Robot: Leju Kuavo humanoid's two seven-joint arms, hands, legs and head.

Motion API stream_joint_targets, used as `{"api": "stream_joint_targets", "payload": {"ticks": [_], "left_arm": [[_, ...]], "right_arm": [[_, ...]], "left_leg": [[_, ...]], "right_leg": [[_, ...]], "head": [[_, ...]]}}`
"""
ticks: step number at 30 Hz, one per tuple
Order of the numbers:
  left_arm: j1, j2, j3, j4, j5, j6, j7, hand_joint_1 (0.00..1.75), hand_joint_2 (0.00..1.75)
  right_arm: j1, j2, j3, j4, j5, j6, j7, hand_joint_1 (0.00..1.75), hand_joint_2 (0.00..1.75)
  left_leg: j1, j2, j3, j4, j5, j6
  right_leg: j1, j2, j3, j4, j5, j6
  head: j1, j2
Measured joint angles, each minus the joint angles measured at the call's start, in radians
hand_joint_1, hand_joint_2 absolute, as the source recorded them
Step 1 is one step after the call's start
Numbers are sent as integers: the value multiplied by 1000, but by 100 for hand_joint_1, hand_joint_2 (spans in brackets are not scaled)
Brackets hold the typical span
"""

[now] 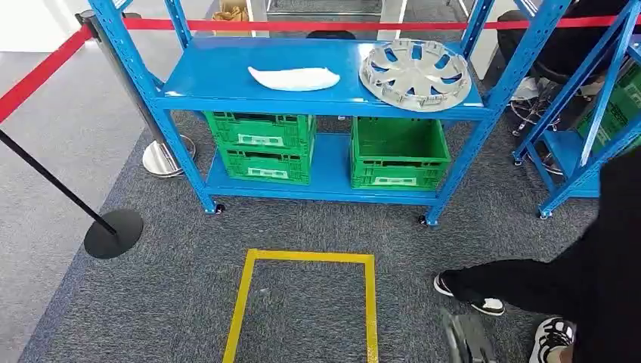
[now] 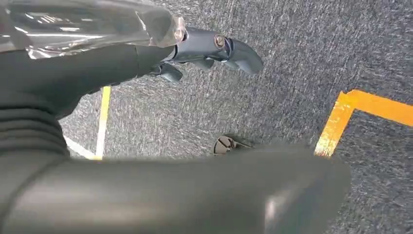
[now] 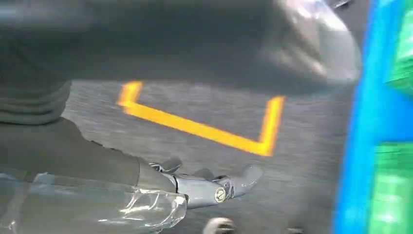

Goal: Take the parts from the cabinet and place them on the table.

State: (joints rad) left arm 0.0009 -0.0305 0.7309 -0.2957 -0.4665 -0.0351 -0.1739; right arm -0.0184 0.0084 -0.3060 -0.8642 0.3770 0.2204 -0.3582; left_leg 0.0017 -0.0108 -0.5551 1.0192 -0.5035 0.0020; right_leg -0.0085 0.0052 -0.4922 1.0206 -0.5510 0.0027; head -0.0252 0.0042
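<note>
On the blue cabinet's top shelf (image 1: pixel 227 87) lie two parts: a white elongated moulded part (image 1: pixel 295 77) left of centre and a silver wheel cover (image 1: pixel 415 73) at the right. My left hand (image 2: pixel 195 48) hangs above grey carpet with its fingers (image 2: pixel 238 51) stretched out and nothing in it. My right hand (image 3: pixel 204 187) also hangs over the carpet, its fingers extended and holding nothing. A grey blur low in the head view is my right hand (image 1: pixel 469 339). Both hands are far from the shelf.
Green crates (image 1: pixel 264 144) (image 1: pixel 398 153) fill the lower shelf. A yellow taped square (image 1: pixel 306 302) marks the carpet before the cabinet. A person in black (image 1: pixel 559 287) stands at the right. Red barrier belts and a stanchion base (image 1: pixel 113 233) stand left; another blue rack (image 1: pixel 589 144) right.
</note>
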Motion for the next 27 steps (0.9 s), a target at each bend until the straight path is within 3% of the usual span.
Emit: {"api": "stream_joint_targets", "payload": {"ticks": [9, 27], "left_arm": [[-19, -7, 96, 14, -55, 0, -15, 0, 0], [-56, -21, 287, 44, -150, 2, -45, 0, 0]], "right_arm": [[-54, -10, 106, -285, -122, 123, -79, 0, 0], [-182, -87, 335, -804, -385, 350, -225, 0, 0]], "left_leg": [[0, 0, 0, 0, 0, 0], [0, 0, 0, 0, 0, 0]], "right_leg": [[0, -1, 0, 0, 0, 0], [0, -1, 1, 0, 0, 0]], "head": [[0, 0], [0, 0]]}}
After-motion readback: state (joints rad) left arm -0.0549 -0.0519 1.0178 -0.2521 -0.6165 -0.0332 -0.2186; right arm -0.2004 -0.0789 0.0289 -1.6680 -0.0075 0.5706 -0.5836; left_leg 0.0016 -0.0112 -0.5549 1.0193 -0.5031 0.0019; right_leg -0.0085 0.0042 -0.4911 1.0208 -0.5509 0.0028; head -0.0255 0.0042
